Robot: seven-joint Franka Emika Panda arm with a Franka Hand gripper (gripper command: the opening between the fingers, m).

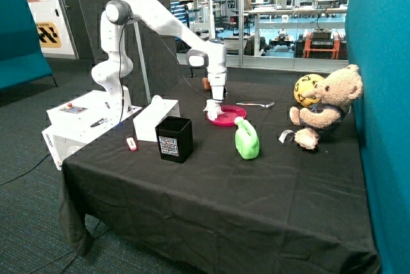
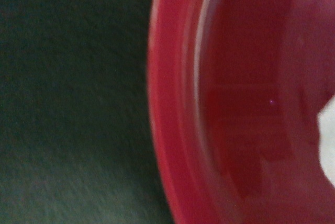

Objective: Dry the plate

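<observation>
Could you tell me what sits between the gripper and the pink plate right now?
A crumpled white cloth sits under the gripper, pressed onto the plate; the outside view shows this. In the wrist view only a white edge shows against the plate.

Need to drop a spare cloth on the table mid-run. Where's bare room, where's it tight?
Free: the wide front strip of black tablecloth before the black cup and green watering can. Crowded: around the pink plate, where the gripper presses a white cloth, with spoon and teddy bear nearby.
</observation>
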